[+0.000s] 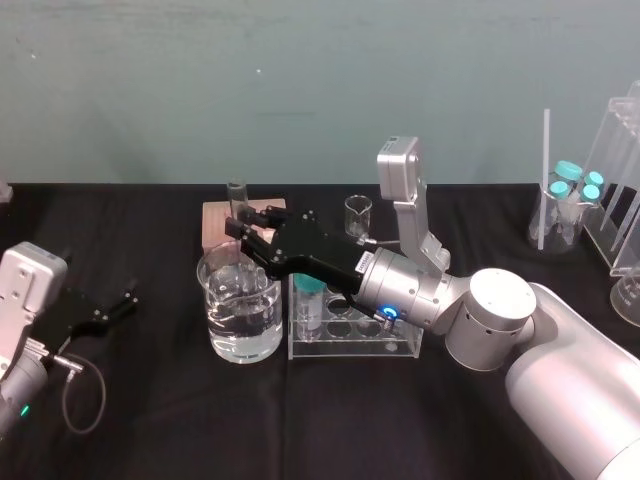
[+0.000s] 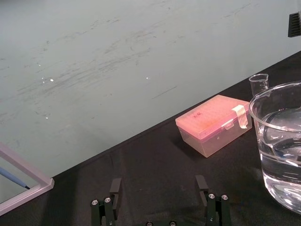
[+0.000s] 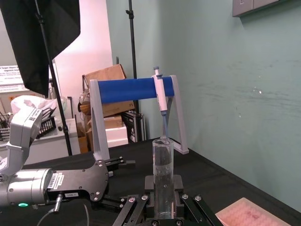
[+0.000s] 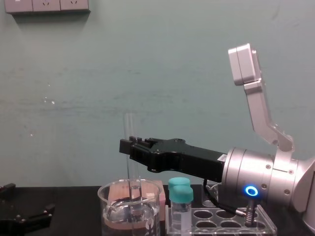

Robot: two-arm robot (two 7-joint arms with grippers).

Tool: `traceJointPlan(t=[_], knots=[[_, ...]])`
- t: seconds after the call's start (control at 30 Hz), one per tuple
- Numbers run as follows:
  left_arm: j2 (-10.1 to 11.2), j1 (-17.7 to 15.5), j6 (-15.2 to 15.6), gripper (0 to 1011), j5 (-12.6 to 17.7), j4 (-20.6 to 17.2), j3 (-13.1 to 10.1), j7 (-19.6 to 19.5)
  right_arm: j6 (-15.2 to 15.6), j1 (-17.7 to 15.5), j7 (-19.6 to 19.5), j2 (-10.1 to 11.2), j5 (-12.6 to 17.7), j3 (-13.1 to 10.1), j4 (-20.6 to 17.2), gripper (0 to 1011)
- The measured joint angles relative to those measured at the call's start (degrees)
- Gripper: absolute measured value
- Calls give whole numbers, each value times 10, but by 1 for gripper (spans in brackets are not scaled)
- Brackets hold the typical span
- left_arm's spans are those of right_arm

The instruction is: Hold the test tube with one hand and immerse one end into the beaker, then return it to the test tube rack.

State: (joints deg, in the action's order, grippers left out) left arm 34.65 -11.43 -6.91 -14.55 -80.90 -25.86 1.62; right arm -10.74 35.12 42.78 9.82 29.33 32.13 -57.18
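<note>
My right gripper (image 1: 241, 226) is shut on the test tube (image 1: 237, 196), a thin clear glass tube held upright above the beaker (image 1: 240, 318). In the chest view the test tube (image 4: 129, 129) runs down from the gripper (image 4: 127, 146) into the wide water-filled beaker (image 4: 110, 212); how deep its lower end sits I cannot tell. The right wrist view has the tube (image 3: 162, 174) standing between both black fingers (image 3: 139, 203). The clear test tube rack (image 1: 390, 346) stands just right of the beaker. My left gripper (image 1: 112, 308) rests open on the table at the far left.
A teal-capped vial (image 4: 180, 197) stands in the rack's left end. A pink tip box (image 2: 214, 123) sits behind the beaker, and a tiny beaker (image 1: 357, 214) behind the rack. More teal-capped vials (image 1: 578, 186) and clear stands are at the far right. A pipette stand (image 3: 134, 92) is beyond my left arm.
</note>
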Motion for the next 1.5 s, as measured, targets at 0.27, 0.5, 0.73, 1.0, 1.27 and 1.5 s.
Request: traceJointPlan(t=[0.27, 0.5, 0.73, 1.0, 1.27, 1.5], knots=[[0, 0, 0, 1000, 0, 0, 0, 0, 0, 0, 0, 0, 0, 0, 0, 226], [0, 0, 0, 1000, 0, 0, 0, 0, 0, 1, 0, 0, 0, 0, 0, 227], [0, 0, 0, 1000, 0, 0, 0, 0, 0, 1, 0, 0, 0, 1, 1, 226], [0, 0, 0, 1000, 0, 0, 0, 0, 0, 0, 0, 0, 0, 1, 0, 227], [0, 0, 0, 1000, 0, 0, 0, 0, 1, 0, 0, 1, 0, 1, -1, 226], [0, 0, 0, 1000, 0, 0, 0, 0, 1, -1, 0, 1, 0, 1, -1, 227]])
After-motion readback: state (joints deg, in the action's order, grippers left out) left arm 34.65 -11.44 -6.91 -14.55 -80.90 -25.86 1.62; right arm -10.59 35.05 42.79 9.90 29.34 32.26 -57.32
